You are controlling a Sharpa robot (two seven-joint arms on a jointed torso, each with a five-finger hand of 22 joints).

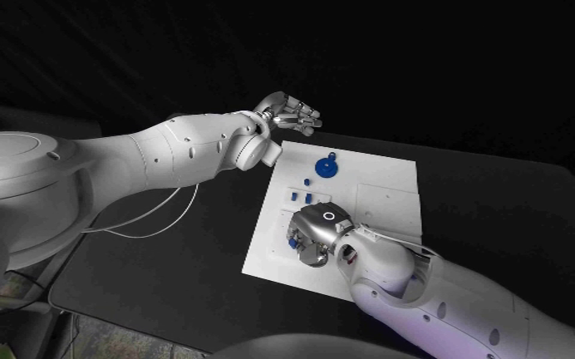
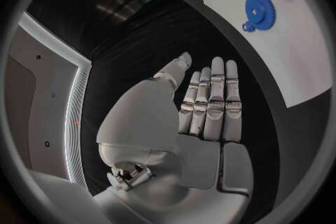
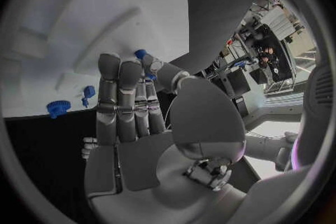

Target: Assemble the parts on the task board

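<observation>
1. Left arm [image 1: 156,155]: white, entering from the left edge of the head view and reaching toward the far left corner of the task board.
2. Left hand [image 1: 292,115]: held over the black table [image 1: 156,276] just beyond the board's far left corner. The left wrist view shows its fingers [image 2: 213,98] extended straight, lying side by side, with nothing held between them; the hand [image 2: 203,117] is flat and empty.
3. Task board [image 1: 390,201]: a white plate in the middle of the table, seen in the head view as a tilted rectangle. Its corner also appears in the left wrist view [image 2: 308,50].
4. Blue gear [image 1: 326,165]: a toothed round part lying on the far left portion of the board, apart from both hands. In the left wrist view it appears as a disc [image 2: 260,10] with a small knob at its rim.
5. Small blue parts [image 1: 300,198]: several pieces lying on the board between the gear and the right hand.
6. Right hand [image 1: 316,233]: positioned over the near left portion of the board. In the right wrist view its fingers [image 3: 119,95] lie close together, and a small blue part [image 3: 142,55] sits at the fingertips against the thumb, apparently pinched.
7. Right arm [image 1: 444,301]: white, rising from the lower right of the head view.
</observation>
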